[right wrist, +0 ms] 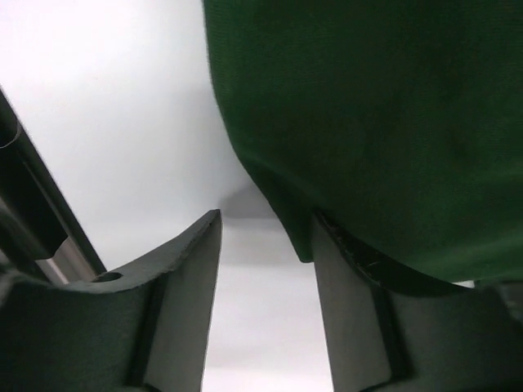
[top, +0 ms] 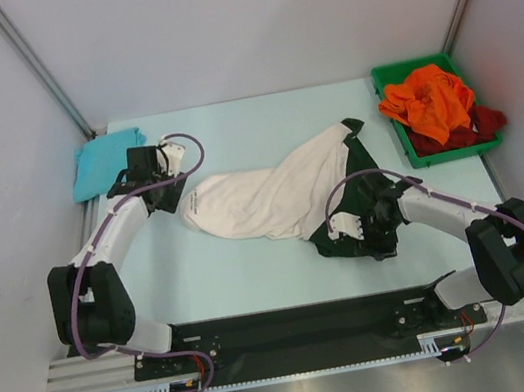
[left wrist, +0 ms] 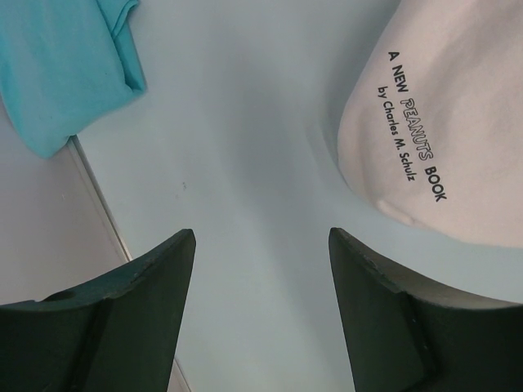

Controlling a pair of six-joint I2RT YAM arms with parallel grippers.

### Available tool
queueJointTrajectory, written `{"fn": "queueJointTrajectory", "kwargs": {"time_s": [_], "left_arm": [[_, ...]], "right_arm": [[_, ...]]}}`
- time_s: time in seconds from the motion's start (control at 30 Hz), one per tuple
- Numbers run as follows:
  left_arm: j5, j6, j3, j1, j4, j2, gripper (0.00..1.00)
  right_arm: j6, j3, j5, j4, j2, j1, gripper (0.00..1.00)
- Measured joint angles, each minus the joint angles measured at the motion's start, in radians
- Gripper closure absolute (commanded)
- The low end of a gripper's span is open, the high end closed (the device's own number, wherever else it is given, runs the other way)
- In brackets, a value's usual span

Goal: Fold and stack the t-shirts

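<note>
- Cream t-shirt (top: 262,196) is stretched out across the middle of the table (top: 230,130). Its long axis runs on a slant from the near left up towards the far right.
- Its rounded plain end points left. The collar end, with both dark green sleeves, points right towards the green bin (top: 412,65).
- Far sleeve (top: 356,139) lies up near the bin's corner. Near sleeve (top: 322,239) is bunched lower down, at the shirt's near-right corner.
- Right gripper (right wrist: 265,216) is right at that near sleeve. In the right wrist view the green cloth fills the upper right and lies under the right-hand finger (right wrist: 359,318).
- Its jaws stand apart with bare table showing in the gap, so nothing is clamped between them.
- Left gripper (left wrist: 261,237) sits at the shirt's opposite, left end. Its jaws are spread wide over bare table and hold nothing.
- From the left wrist, the cream hem is off to the upper right, just beyond the right-hand finger and clear of it. You can read the print (left wrist: 417,131): "A NEW PEANUTS BOOK by Charles M. Schulz".
- Teal t-shirt (top: 109,162) lies folded at the far-left edge of the table, on the other side of the left gripper from the cream one.
- Over in the bin, the orange t-shirt (top: 428,101) is heaped on top. The dark red t-shirt (top: 478,124) is beneath it and spills over the right rim.
</note>
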Motion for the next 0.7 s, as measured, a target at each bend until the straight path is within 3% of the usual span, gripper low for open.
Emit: {"fn": "queueJointTrajectory", "kwargs": {"time_s": [0.23, 0.5, 0.7], "left_arm": [[-0.002, -0.001, 0.000, 0.000, 0.004, 0.023, 0.27], [-0.002, -0.004, 0.004, 0.000, 0.007, 0.050, 0.28], [-0.002, -0.003, 0.006, 0.000, 0.011, 0.050, 0.26]], "right_arm": [[0.035, -0.011, 0.059, 0.091, 0.003, 0.004, 0.99], [0.089, 0.039, 0.098, 0.122, -0.009, 0.010, 1.00], [0.095, 0.362, 0.114, 0.117, -0.126, 0.053, 1.00]]}}
